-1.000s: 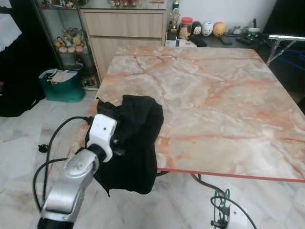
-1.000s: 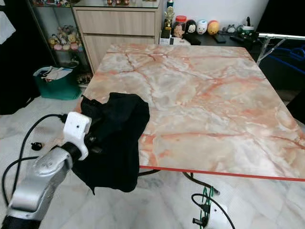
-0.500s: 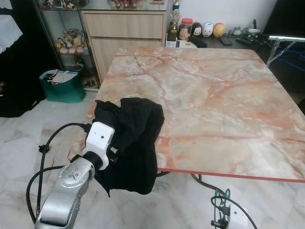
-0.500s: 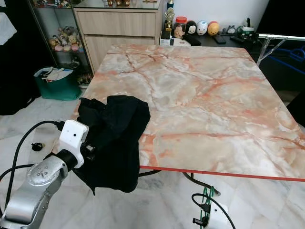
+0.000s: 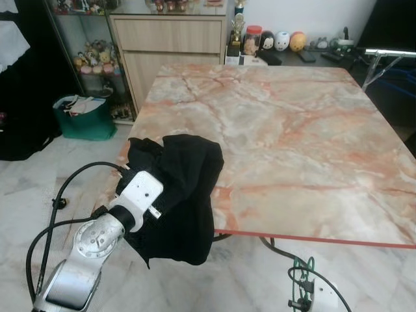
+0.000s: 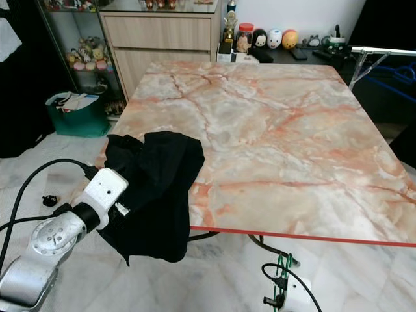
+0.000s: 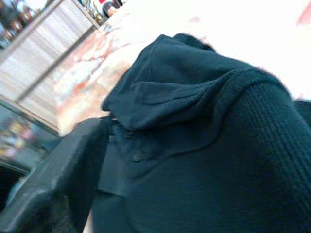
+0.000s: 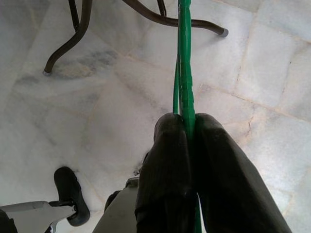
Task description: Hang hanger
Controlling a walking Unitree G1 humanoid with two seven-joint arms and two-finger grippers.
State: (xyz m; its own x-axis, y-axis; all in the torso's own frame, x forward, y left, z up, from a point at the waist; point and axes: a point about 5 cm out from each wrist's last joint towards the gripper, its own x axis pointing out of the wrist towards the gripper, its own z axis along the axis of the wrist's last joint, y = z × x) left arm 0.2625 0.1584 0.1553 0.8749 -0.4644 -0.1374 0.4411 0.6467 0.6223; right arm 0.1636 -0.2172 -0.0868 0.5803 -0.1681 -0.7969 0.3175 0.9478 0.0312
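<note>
1. The green hanger (image 8: 184, 73) is held low at the near right, below the table's near edge; in the eye views a green wire shape (image 5: 305, 273) shows there above the floor.
2. The right gripper (image 8: 190, 165) has its two black fingers (image 8: 165, 170) pressed tight together on the hanger's thin green bar, which runs out from between them over the pale marble floor (image 8: 272, 87).
3. Dark curved table legs (image 8: 73, 39) stand on the floor just beyond the hanger's far end in the right wrist view.
4. A black garment (image 5: 179, 188) lies bunched on the near left corner of the table, part on the top and part draped down over the edge.
5. The left gripper (image 7: 63, 170) is at the garment's near left side, its silver arm (image 5: 84, 253) reaching up from the near left. One black finger (image 7: 58, 165) lies against the dark cloth; I cannot tell whether the jaws are apart or closed.
6. The marble table (image 5: 292, 130), pink and orange veined with a red rim, spreads right and far from the garment.
7. Beyond its far edge stands a wooden cabinet (image 5: 169, 45), with small figurines (image 5: 283, 40) to its right.
8. A green bin (image 5: 84, 117) sits on the floor at the far left.
9. Black cables (image 5: 58, 208) loop beside the left arm.
</note>
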